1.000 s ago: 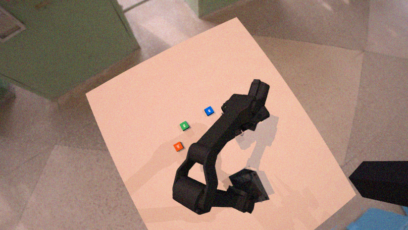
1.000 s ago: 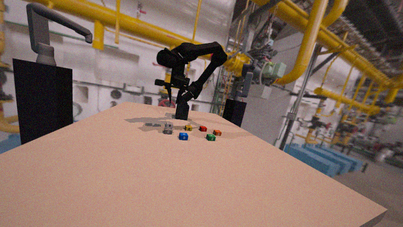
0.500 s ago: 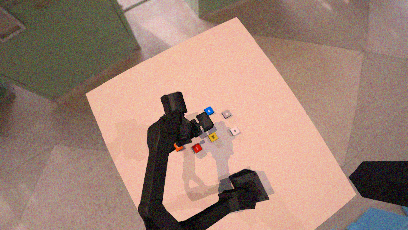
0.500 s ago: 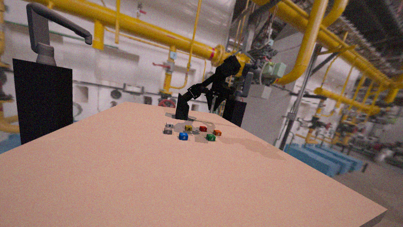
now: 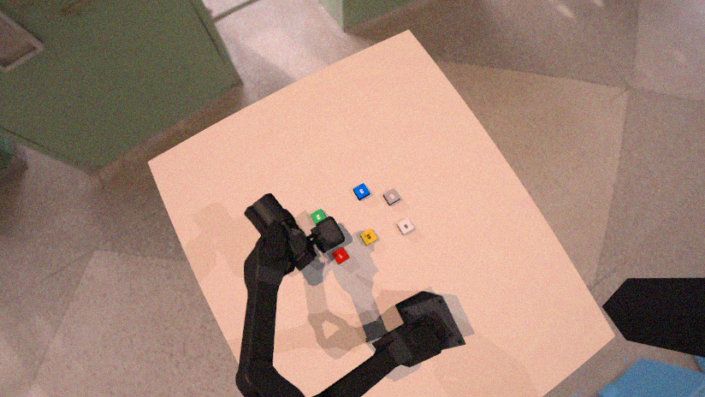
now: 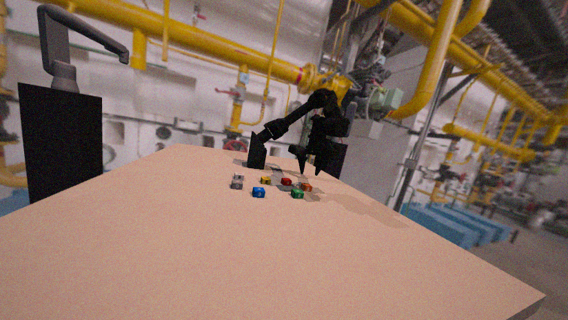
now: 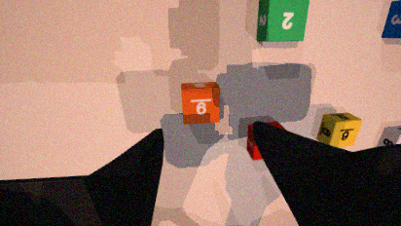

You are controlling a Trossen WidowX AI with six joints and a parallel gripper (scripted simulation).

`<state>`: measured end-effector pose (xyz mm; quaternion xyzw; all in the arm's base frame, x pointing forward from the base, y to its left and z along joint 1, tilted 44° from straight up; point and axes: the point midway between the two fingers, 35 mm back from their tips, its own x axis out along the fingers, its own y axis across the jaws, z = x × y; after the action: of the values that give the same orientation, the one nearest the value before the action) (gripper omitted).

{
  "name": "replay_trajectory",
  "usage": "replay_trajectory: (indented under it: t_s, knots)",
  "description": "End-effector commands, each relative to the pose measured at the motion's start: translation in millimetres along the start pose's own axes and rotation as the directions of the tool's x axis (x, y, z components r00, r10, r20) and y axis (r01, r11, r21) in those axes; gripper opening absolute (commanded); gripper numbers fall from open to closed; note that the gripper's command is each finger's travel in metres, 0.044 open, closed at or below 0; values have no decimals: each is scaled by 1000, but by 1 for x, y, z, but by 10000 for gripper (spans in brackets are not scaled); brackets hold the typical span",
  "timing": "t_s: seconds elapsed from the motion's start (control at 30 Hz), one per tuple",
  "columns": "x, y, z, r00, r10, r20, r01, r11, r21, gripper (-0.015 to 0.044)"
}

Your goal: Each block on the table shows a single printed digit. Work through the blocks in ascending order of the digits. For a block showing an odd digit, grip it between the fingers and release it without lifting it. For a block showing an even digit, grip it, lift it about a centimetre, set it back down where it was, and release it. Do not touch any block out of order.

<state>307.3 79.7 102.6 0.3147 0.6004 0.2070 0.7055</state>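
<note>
My gripper is open and empty. It hangs above the table close to the orange block, which shows an underlined 9 and is hidden under the arm in the top view. The red block 1 is partly behind the right finger in the wrist view. The green block 2, blue block 3, yellow block 6 and white block 8 rest on the table.
A grey block sits beside the white one; its digit is too blurred to read. The arm's base stands on the table. Arm shadows cross the area around the orange and red blocks.
</note>
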Motion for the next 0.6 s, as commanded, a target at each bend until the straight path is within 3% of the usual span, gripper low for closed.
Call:
replay_trajectory:
  t_s: [0.0,0.57]
  knots:
    - [16,-1,-2,1000,-1,4,1,1000,9,383]
    - [40,-1,-2,1000,0,4,0,1000,9,400]
